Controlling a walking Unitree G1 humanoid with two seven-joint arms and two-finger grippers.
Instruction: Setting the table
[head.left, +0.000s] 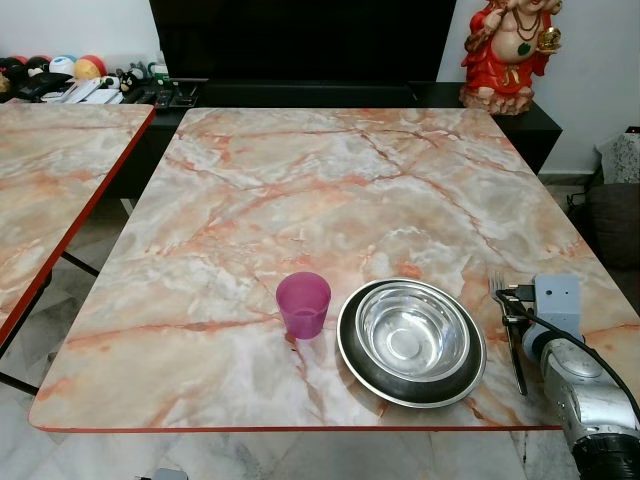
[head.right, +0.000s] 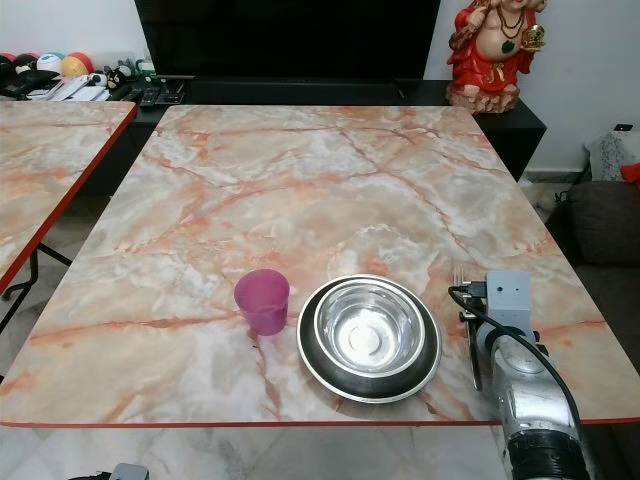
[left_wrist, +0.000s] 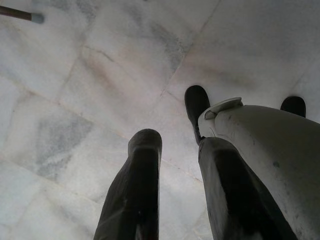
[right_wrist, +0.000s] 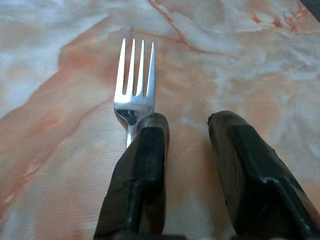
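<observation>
On the marble table (head.left: 330, 180), near its front edge, stands a purple cup (head.left: 303, 303). Beside it on the right, a steel bowl (head.left: 412, 328) rests in a dark plate (head.left: 365, 376). A silver fork (head.left: 512, 330) lies flat to the right of the plate, tines pointing away from me. My right gripper (right_wrist: 187, 122) hovers low over the fork's handle and is open, one finger (right_wrist: 142, 150) covering the handle. The fork's tines (right_wrist: 134, 75) are on the tabletop. My left gripper (left_wrist: 180, 142) hangs open above the floor tiles.
A second marble table (head.left: 50, 170) stands to the left across a narrow gap. A black cabinet (head.left: 300, 95) behind holds clutter (head.left: 80, 80) and a red statue (head.left: 510, 50). A dark sofa (head.left: 612, 220) is at the right.
</observation>
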